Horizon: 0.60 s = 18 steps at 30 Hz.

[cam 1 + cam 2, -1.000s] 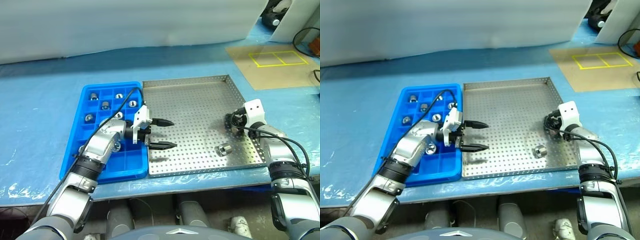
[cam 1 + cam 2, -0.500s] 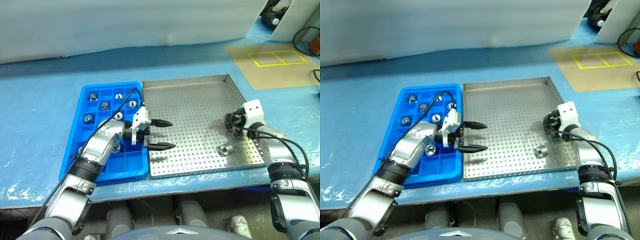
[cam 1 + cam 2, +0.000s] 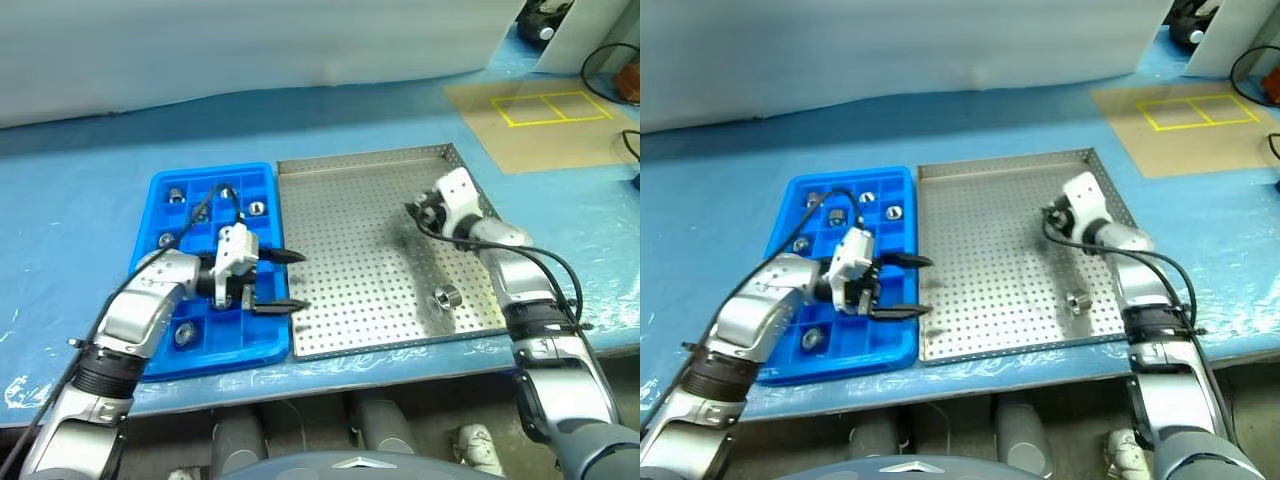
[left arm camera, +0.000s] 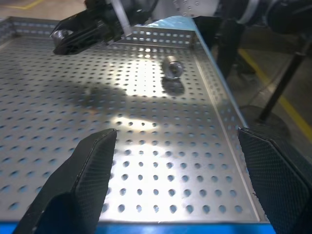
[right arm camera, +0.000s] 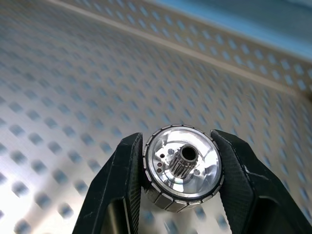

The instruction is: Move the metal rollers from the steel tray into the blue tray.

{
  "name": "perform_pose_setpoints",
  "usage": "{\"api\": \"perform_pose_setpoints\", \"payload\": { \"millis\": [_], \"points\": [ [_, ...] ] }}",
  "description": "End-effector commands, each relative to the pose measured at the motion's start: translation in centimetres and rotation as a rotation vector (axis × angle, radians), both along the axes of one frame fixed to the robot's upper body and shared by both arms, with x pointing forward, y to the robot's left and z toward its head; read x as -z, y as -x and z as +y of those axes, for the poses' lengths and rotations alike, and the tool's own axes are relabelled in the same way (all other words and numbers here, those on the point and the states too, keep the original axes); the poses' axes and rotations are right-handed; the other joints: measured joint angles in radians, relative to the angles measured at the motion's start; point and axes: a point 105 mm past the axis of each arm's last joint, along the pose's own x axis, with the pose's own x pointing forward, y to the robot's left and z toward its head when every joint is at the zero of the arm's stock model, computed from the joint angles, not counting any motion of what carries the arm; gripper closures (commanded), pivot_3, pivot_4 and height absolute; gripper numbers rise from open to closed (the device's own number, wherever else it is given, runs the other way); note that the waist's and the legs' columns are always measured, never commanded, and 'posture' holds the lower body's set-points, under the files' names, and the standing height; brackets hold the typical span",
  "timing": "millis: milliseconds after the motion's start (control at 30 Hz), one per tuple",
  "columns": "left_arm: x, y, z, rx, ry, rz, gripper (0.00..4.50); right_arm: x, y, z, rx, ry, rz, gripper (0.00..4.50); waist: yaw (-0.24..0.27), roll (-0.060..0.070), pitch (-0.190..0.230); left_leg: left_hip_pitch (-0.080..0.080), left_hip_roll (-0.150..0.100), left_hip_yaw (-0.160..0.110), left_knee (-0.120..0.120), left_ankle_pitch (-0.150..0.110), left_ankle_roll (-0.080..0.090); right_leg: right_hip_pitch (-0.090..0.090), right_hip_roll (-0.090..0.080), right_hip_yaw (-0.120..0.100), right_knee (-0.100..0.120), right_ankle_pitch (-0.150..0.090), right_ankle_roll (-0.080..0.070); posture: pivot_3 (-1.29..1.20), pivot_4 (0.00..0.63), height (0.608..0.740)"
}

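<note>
Held roller [image 5: 181, 168]: you have one metal roller pinched between the two black fingers of the right gripper [image 3: 418, 210]; in the right wrist view its shiny face and small toothed hub look straight at you.
Right gripper: clamped on that roller, up off the perforated floor, in the right-centre of the left eye view over the upper right part of the steel tray [image 3: 360, 190].
Loose roller [image 3: 446, 297]: you'll see one more lying on the steel tray floor, lower right of centre, near the tray's right rim and below the right gripper. In the left wrist view it sits at [image 4: 172, 67].
Rollers already moved [image 3: 256, 208]: several sit in separate compartments of the blue tray [image 3: 266, 348], in the left-centre of the frame; the exact count is hard to tell behind the left arm.
Blue tray: directly against the steel tray's left side.
Left gripper [image 3: 280, 283]: fingers wide apart and holding nothing, tips reaching over the steel tray's left edge.
Table covering [image 3: 80, 190]: blue sheet under both trays.
</note>
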Motion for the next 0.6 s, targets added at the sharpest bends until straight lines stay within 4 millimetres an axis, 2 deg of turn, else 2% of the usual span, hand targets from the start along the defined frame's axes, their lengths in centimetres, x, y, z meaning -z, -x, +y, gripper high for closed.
{"api": "perform_pose_setpoints", "payload": {
  "millis": [33,167,233,267,433,600],
  "points": [
    [-1.6,-0.8,2.0,-0.110,0.012,-0.060,0.30,-3.3,0.5,4.2,-0.182,-0.031,-0.068,2.76,0.012,0.000,0.000,0.000,0.000,0.000,0.000,0.000,0.000,0.000,0.000,0.000,0.000,0.000,0.000,-0.21,0.150,0.740],
    [-2.2,-1.2,4.6,-0.220,-0.022,-0.097,0.30,-4.8,2.9,9.5,-0.478,-0.063,-0.029,2.76,0.039,0.000,0.000,0.000,0.000,0.000,-0.001,0.000,0.000,0.000,0.000,0.000,0.000,0.000,0.000,-0.11,0.150,0.740],
    [-2.7,-0.8,6.3,-0.290,-0.044,-0.109,0.30,-4.7,4.9,12.5,-0.684,-0.044,0.014,2.76,0.049,-0.001,0.001,0.000,0.001,0.000,-0.002,0.000,-0.001,-0.001,0.000,0.000,0.000,0.000,0.000,-0.05,0.150,0.740],
    [-2.9,-0.6,6.9,-0.312,-0.052,-0.110,0.30,-4.6,5.4,13.4,-0.744,-0.032,0.028,2.76,0.052,-0.002,0.001,0.000,0.001,0.000,-0.002,0.000,-0.001,-0.001,0.000,0.000,0.000,0.000,0.000,-0.04,0.150,0.740],
    [-2.5,2.2,8.0,-0.366,-0.082,-0.070,0.30,-3.5,6.4,16.2,-0.903,0.008,0.069,2.76,0.095,-0.002,0.001,-0.001,0.001,0.000,-0.002,0.001,-0.001,-0.002,0.000,-0.001,0.000,0.000,0.000,0.09,0.150,0.740],
    [-2.1,4.9,8.3,-0.418,-0.096,-0.041,0.30,-2.0,7.3,17.7,-1.020,0.039,0.117,2.76,0.143,-0.006,0.003,-0.002,0.002,0.000,-0.002,0.001,-0.003,-0.003,-0.001,-0.003,0.001,0.000,0.000,0.19,0.150,0.740]
  ]
}}
